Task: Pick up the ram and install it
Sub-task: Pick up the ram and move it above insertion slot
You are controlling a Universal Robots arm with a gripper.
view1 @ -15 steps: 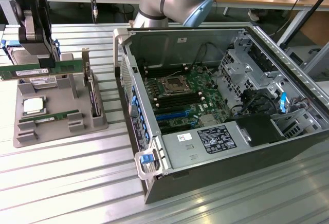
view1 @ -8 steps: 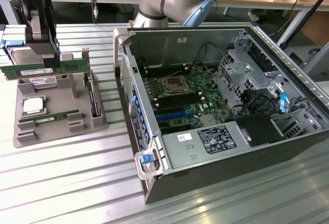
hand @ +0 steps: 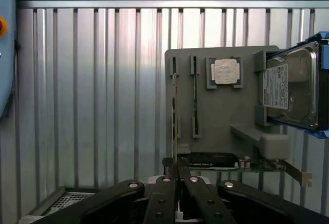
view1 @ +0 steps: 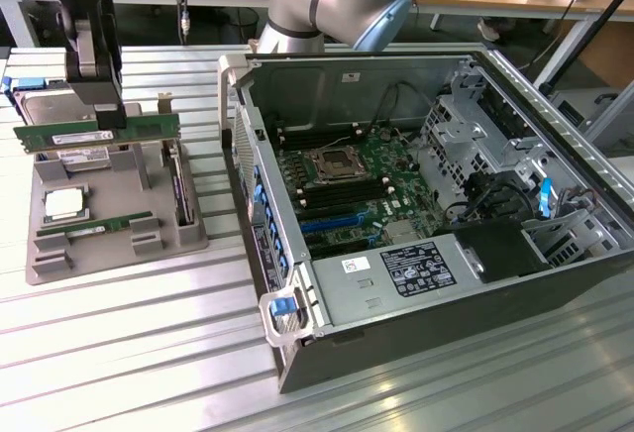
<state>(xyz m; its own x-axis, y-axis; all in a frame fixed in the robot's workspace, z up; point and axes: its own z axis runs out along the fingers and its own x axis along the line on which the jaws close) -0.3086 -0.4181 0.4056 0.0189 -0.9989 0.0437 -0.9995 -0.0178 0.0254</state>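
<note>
My gripper hangs at the exterior view's left, shut on the ram, a long green stick with a white label. The stick is held level, lifted well above the grey parts tray. In the wrist view the fingers pinch the ram edge-on, above the tray. A second green stick still lies in the tray. The open computer case stands at the exterior view's right, with its motherboard and dark memory slots exposed.
The tray also holds a silver CPU, a hard drive and a dark expansion card. The case's tall metal side wall stands between tray and motherboard. Ribbed aluminium table surrounds both.
</note>
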